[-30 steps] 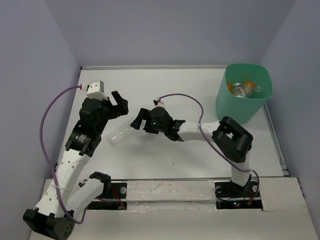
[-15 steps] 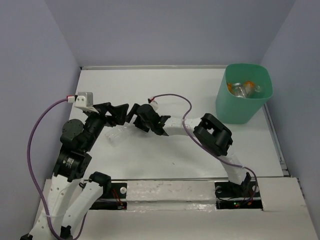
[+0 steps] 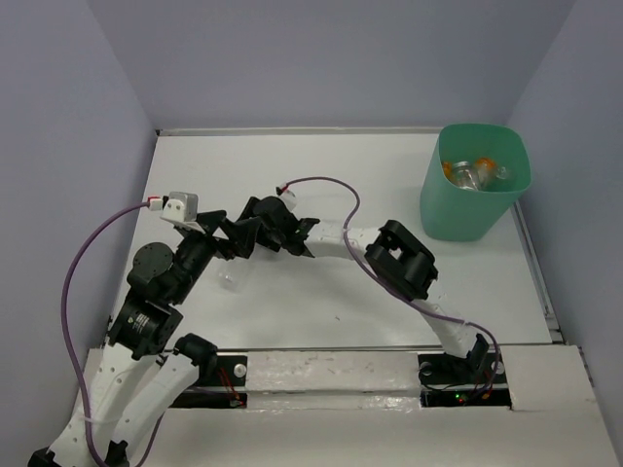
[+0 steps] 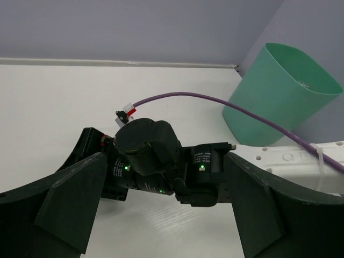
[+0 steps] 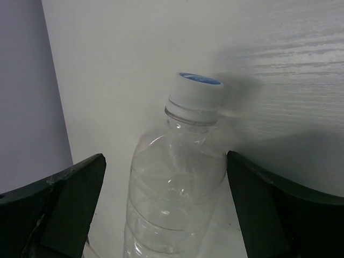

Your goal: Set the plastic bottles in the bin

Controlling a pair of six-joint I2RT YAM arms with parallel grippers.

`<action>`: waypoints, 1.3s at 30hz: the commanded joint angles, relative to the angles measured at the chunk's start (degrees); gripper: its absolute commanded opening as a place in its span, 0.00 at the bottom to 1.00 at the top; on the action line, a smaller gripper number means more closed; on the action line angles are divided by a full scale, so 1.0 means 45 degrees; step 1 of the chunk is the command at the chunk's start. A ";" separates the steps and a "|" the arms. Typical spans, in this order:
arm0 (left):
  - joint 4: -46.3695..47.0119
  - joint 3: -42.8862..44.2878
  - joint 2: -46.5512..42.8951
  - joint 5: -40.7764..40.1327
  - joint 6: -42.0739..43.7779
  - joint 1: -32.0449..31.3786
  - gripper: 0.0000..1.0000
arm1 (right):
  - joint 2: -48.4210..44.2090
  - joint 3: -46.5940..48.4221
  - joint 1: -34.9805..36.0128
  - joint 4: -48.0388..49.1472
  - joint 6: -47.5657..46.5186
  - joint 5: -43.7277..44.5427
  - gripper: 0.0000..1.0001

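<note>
A clear bottle with a white, blue-topped cap lies on the white table between my right gripper's open fingers, which stand on either side without touching it. In the top view only a small part of this bottle shows below the two grippers. My left gripper is open and empty, facing the right arm's black wrist close by. In the top view the left gripper and right gripper overlap. The mint-green bin holds two orange bottles and a clear one.
The bin stands at the far right against the purple wall. A purple cable loops over the right arm, and another hangs left of the left arm. The table's raised rim runs along the back and right sides.
The right gripper has moved left and now straddles the clear bottle. The left arm has pulled back and risen, its gripper now close against the right wrist. The bottle shifted slightly nearer.
</note>
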 commanded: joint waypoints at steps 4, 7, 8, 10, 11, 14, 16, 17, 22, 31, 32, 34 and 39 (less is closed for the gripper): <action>0.0443 -0.0096 -0.0452 -0.1015 0.0486 -0.0146 0.99 | 0.0950 0.1476 0.0155 -0.1304 -0.0777 -0.0437 0.94; 0.0384 -0.0116 -0.0491 -0.1133 0.0467 -0.0166 0.99 | 0.0893 0.1303 0.0273 -0.1383 -0.0953 -0.0653 0.93; 0.0364 -0.0116 -0.0491 -0.1133 0.0486 -0.0166 0.99 | 0.0834 0.1205 0.0408 -0.1383 -0.1031 -0.0653 0.93; 0.0325 -0.0135 -0.0549 -0.1133 0.0467 -0.0166 0.99 | 0.0678 0.0932 0.0409 -0.1402 -0.1227 -0.0595 0.93; 0.0325 -0.0135 -0.0588 -0.1172 0.0486 -0.0185 0.99 | 0.0504 0.0660 0.0409 -0.1383 -0.1324 -0.0594 0.93; 0.0325 -0.0135 -0.0666 -0.1231 0.0486 -0.0166 0.99 | 0.0210 0.0268 0.0409 -0.1441 -0.1929 -0.0730 0.92; 0.0306 -0.0155 -0.0725 -0.1270 0.0486 -0.0166 0.99 | 0.0150 0.0150 0.0409 -0.1597 -0.2261 -0.0906 0.89; 0.0306 -0.0155 -0.0764 -0.1309 0.0486 -0.0147 0.99 | 0.0092 0.0091 0.0409 -0.1675 -0.2553 -0.1042 0.88; 0.0286 -0.0155 -0.0764 -0.1407 0.0486 -0.0068 0.99 | -0.0240 -0.0241 0.0527 -0.2184 -0.3569 -0.1121 0.84; 0.0228 -0.0116 -0.0803 -0.1719 0.0506 0.0029 0.99 | -0.1800 -0.1197 0.0527 -0.2243 -0.5054 -0.0498 0.38; 0.0247 -0.0116 -0.0803 -0.1719 0.0506 0.0049 0.99 | -0.2422 -0.1353 0.0527 -0.2146 -0.5384 -0.0207 0.36; 0.0364 -0.0116 -0.0823 -0.1778 0.0642 0.0068 0.99 | -0.3147 -0.2017 0.0527 -0.1794 -0.5912 0.0281 0.33; 0.0384 -0.0155 -0.0803 -0.1661 0.0623 0.0068 0.99 | -0.6641 -0.4184 -0.0116 -0.0856 -0.6948 0.0733 0.32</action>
